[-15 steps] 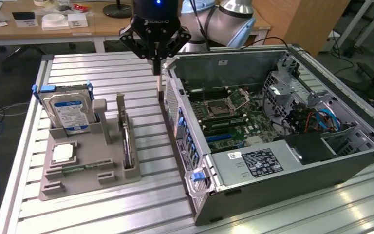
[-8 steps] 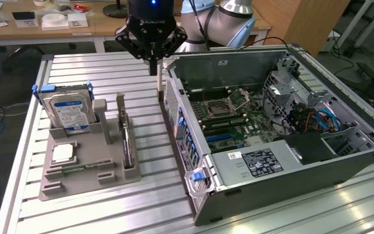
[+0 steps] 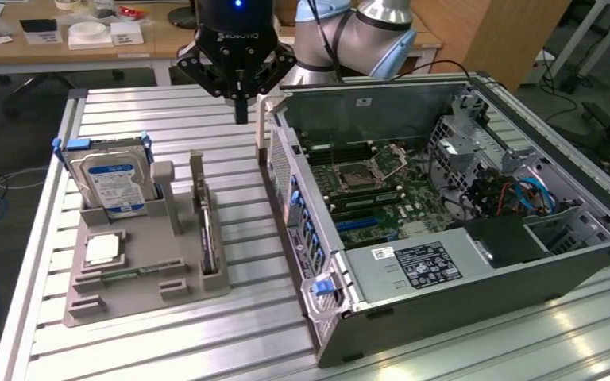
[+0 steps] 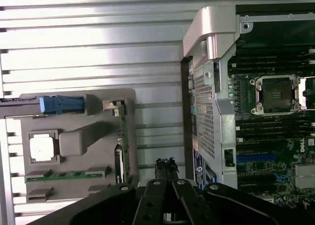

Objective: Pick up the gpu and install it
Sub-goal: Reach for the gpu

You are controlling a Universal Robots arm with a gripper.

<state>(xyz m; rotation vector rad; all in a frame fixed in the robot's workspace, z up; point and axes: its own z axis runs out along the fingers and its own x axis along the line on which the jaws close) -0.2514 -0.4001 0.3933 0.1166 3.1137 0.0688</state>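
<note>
GPU [image 3: 209, 238] on edge in grey holder [image 3: 146, 295], left-centre of exterior frame.
Likely light, stiff, fragile; pinch bare top edge.
Gripper [image 3: 241, 111] upper centre, jaws pressed together, empty.

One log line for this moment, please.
gripper: shut, empty | position: over table, between gray holder and open case | gpu: on edge in gray holder, not gripped

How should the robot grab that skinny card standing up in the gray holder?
Probably the top edge of the gpu, near its middle, coming straight down from above and pinching its two flat faces. It stands on edge in a slot of the gray holder, so only that upper edge sticks out free.
</note>
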